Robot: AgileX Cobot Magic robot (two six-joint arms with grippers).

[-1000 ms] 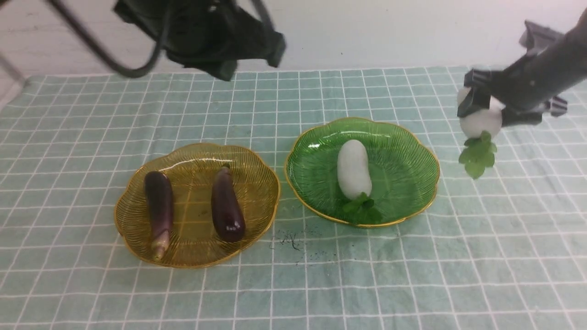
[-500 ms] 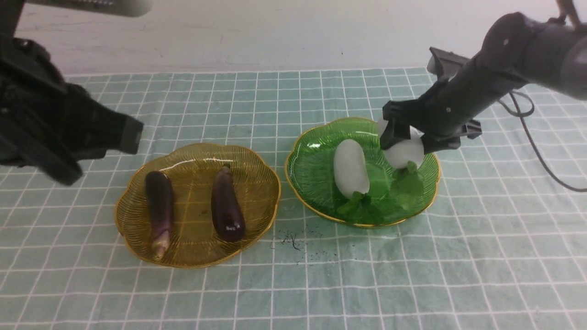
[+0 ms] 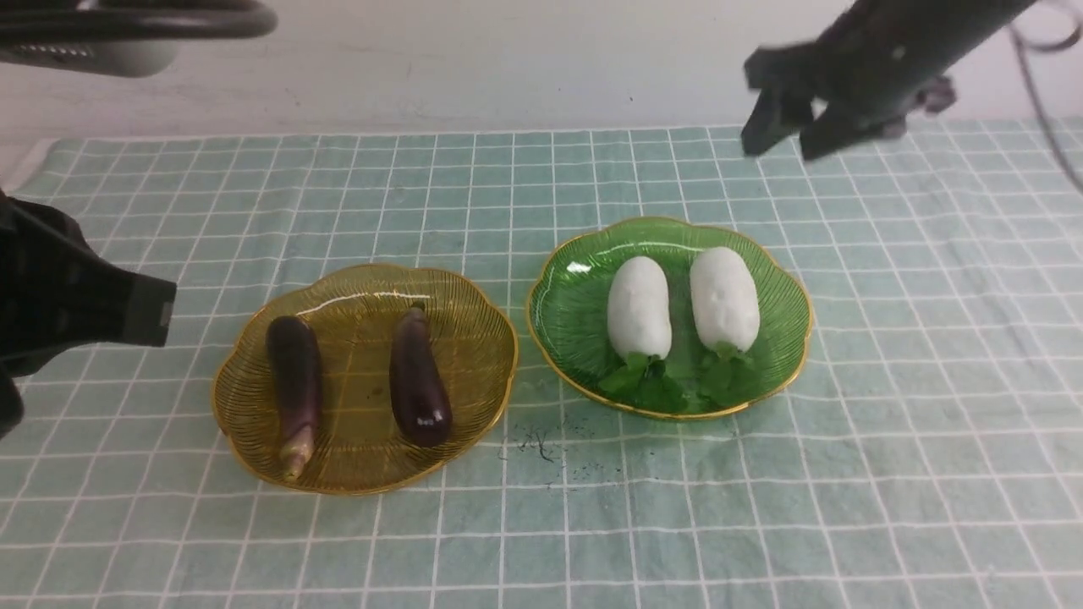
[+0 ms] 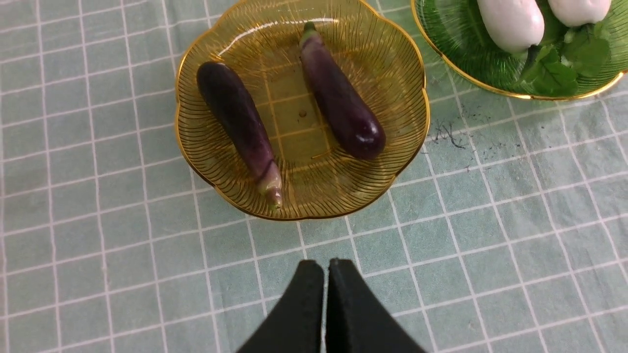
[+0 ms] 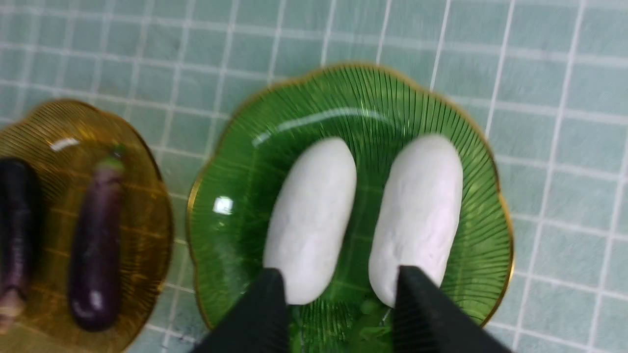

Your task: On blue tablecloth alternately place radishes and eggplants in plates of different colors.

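Note:
Two white radishes [image 3: 640, 306] [image 3: 724, 299] lie side by side in the green plate [image 3: 575, 330], leaves toward me. Two purple eggplants [image 3: 294, 372] [image 3: 418, 386] lie in the amber plate [image 3: 355, 292]. My right gripper [image 3: 785, 139] is open and empty, raised behind the green plate; in the right wrist view it [image 5: 338, 287] hangs over the radishes [image 5: 311, 215] [image 5: 417, 215]. My left gripper [image 4: 325, 267] is shut and empty, above the blue tablecloth [image 4: 441, 235] on the near side of the amber plate [image 4: 397, 63]. In the front view the left arm's dark body shows at the left edge.
The blue tablecloth [image 3: 931, 423] covers the whole table. A small dark scribble mark [image 3: 537, 444] lies on the cloth between the plates, near the front. A white wall runs along the table's far edge.
My right gripper has let go of the second radish in the green plate and risen up and back. My left arm has drawn further toward the left edge.

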